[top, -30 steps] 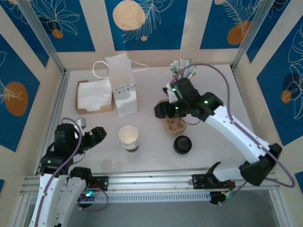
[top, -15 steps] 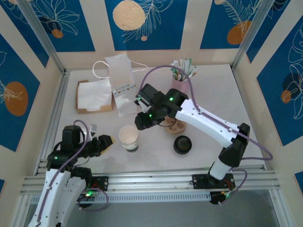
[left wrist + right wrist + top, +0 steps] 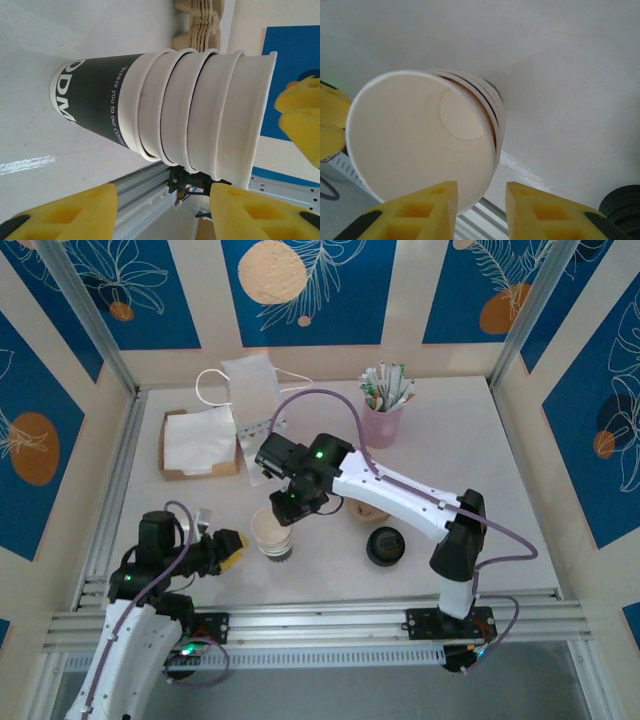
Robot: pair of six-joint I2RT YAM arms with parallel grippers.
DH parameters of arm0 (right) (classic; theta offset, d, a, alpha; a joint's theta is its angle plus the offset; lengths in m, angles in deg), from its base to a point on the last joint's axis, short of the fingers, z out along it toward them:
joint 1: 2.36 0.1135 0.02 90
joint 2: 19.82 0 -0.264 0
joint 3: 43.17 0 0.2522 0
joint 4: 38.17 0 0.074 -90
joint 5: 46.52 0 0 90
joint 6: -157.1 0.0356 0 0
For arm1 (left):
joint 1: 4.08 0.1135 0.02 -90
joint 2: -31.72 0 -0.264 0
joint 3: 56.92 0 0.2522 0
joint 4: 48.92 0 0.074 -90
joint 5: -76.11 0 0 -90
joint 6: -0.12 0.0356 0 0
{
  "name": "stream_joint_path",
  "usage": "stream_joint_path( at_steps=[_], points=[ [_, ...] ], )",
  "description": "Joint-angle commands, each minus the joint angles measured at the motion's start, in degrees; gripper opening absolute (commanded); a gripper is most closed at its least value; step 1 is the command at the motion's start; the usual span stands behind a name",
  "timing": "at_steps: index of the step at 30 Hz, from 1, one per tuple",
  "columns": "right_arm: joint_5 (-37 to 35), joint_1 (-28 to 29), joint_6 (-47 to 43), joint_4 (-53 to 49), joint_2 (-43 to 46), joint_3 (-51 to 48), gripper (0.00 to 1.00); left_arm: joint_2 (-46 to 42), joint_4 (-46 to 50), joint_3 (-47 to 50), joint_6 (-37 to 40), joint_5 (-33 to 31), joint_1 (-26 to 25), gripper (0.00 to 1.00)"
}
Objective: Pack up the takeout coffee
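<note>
Right end effector (image 3: 481, 189) hovers over cup stack (image 3: 420, 140) rim.

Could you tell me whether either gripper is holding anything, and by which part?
Nothing is held: the right gripper hangs open over the cup stack, the left gripper open beside it.

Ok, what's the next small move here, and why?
Probably ease the right gripper down and close on the top cup's rim: its jaws stand open over the stack of cups, nothing gripped yet, and the left gripper sits open beside the stack.
</note>
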Motion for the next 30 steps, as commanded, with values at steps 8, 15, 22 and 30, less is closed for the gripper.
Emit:
stream_joint_path(
  at_steps=[8,15,22,30],
  points=[
    [-1.4,1.2,-0.6,-3.2,-3.8,4.1,0.26,0.0,-4.3,1.9,-1.5,2.2,0.0,0.52],
    [-2.0,1.3,-0.4,-4.2,-4.9,5.0,0.18,0.4,-5.7,2.6,-2.0,2.6,0.0,0.52],
    [-1.7,1.2,-0.3,-4.1,-5.0,5.8,0.10,0.8,-6.8,3.0,-2.5,3.0,0.0,0.54],
    [-0.5,0.8,0.2,-3.6,-4.6,5.5,0.06,0.9,-9.1,3.9,-3.9,3.4,-0.1,0.55]
  ],
)
